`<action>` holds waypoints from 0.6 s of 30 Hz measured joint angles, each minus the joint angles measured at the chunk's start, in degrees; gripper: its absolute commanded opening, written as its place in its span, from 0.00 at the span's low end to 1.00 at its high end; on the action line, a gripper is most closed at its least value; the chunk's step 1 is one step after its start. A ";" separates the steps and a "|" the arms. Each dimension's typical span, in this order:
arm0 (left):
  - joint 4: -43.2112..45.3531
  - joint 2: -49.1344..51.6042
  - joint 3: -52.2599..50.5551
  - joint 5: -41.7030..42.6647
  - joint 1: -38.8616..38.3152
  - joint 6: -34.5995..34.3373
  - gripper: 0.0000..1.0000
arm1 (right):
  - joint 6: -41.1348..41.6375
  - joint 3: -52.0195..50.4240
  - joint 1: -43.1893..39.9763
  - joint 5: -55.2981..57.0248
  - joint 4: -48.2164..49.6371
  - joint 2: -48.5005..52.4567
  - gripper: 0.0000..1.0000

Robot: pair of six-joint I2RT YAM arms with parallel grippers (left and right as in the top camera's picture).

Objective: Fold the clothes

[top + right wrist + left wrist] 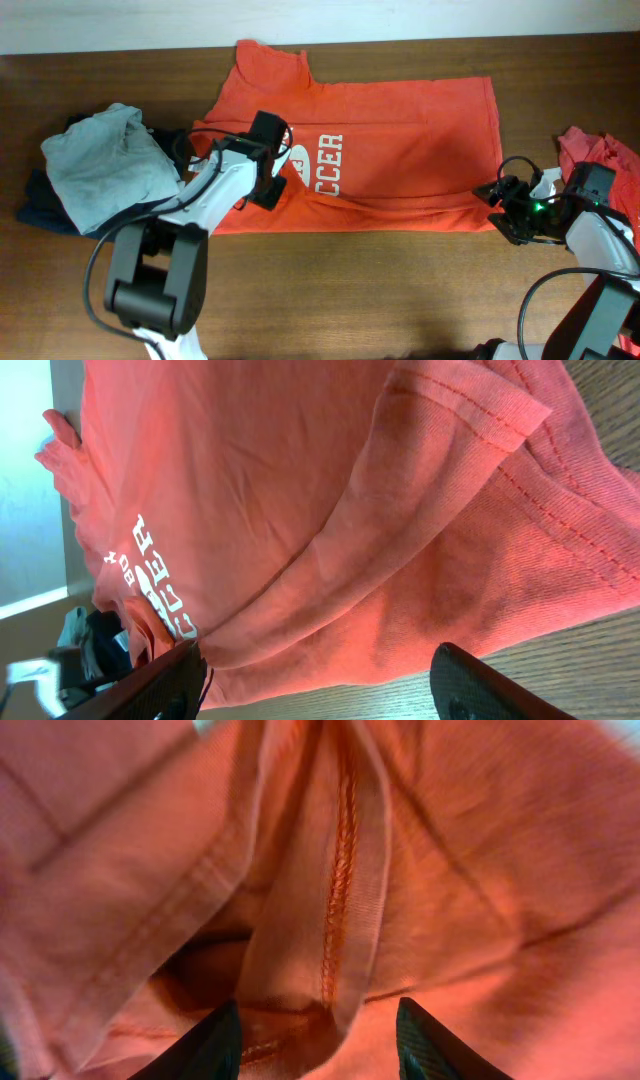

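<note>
An orange-red T-shirt with white lettering lies spread flat across the table's middle. My left gripper sits low on its left part, beside the lettering. In the left wrist view the left gripper is open, its dark fingertips apart, with a stitched fold of the T-shirt bunched between them. My right gripper is at the shirt's lower right corner. Up close, the right gripper stands wide open, straddling the T-shirt's hem edge above the wood.
A pale grey-blue garment lies crumpled at the left on a dark navy one. Another orange-red garment is heaped at the right edge behind my right arm. The wooden table shows bare along the front.
</note>
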 measured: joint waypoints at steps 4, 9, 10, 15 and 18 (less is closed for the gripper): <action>0.31 1.81 -0.42 -0.74 0.00 0.44 0.26 | 0.00 0.00 0.00 0.00 0.00 0.02 0.77; 0.35 1.84 -0.13 -2.99 0.00 0.90 0.13 | 0.00 0.00 0.00 0.00 0.00 0.02 0.77; -0.17 1.84 0.33 -3.63 0.00 0.90 0.12 | 0.02 0.00 0.00 0.00 0.00 0.00 0.77; -1.09 1.84 4.63 -7.58 0.00 0.94 0.01 | -0.02 0.00 0.00 0.00 0.00 0.02 0.77; 2.62 1.84 6.54 -10.40 0.28 1.14 0.00 | 0.00 0.00 0.00 0.00 0.02 0.02 0.77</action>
